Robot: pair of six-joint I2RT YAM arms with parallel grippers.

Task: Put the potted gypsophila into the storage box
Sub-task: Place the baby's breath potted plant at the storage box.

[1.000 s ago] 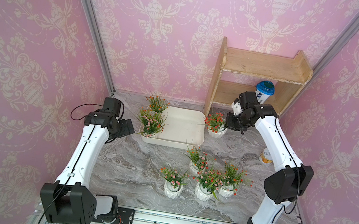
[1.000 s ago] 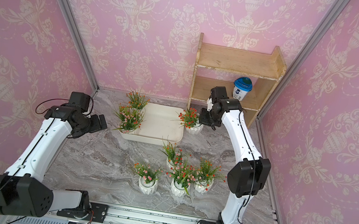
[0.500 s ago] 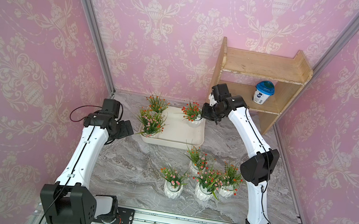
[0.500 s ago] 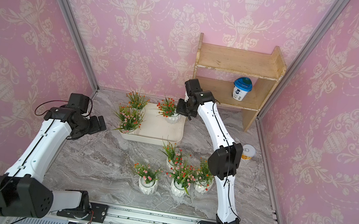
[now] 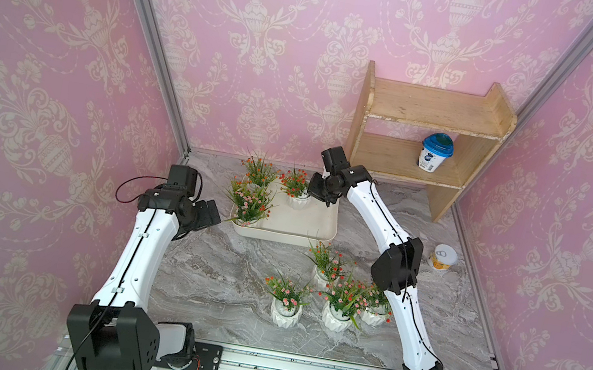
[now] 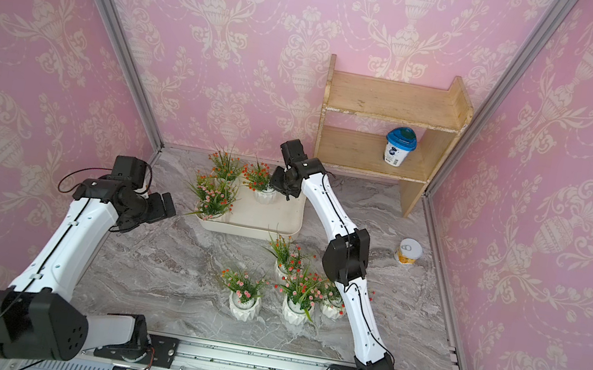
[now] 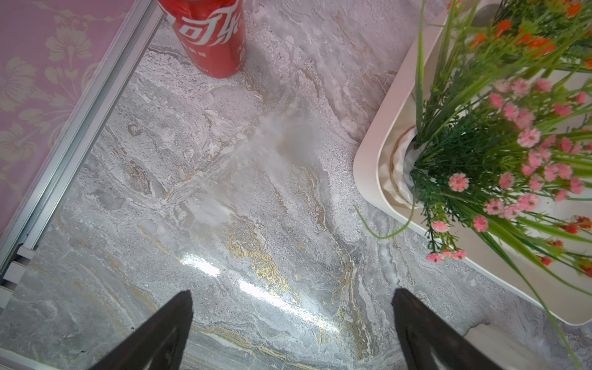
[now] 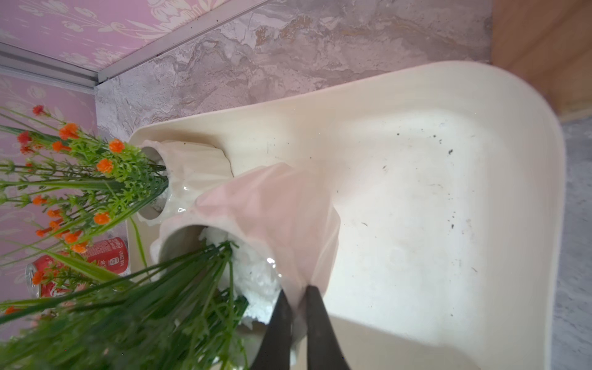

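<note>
The cream storage box [image 5: 291, 230] lies at the back middle of the marble table. Two potted gypsophila stand in its left end, one orange [image 5: 258, 171] and one pink [image 5: 249, 202]. My right gripper [image 5: 316, 193] is shut on the rim of a third, red-flowered pot [image 5: 295, 194] inside the box's back part, beside the orange one. In the right wrist view the gripper [image 8: 296, 301] pinches the pot wall [image 8: 272, 217]; whether the pot touches the box floor [image 8: 416, 192] I cannot tell. My left gripper [image 7: 293, 307] hangs open and empty over bare table, left of the box rim [image 7: 368, 160].
Several more potted gypsophila [image 5: 340, 303] cluster on the table in front of the box, close to the right arm's elbow. A wooden shelf [image 5: 429, 135] at the back right holds a blue-lidded cup [image 5: 435, 152]. A tin [image 5: 444, 255] stands at the right, a red cola can [image 7: 211, 38] by the left wall.
My right gripper has carried the red-flowered pot leftward, from beside the box's right end to inside its back part. The left arm has hardly moved.
</note>
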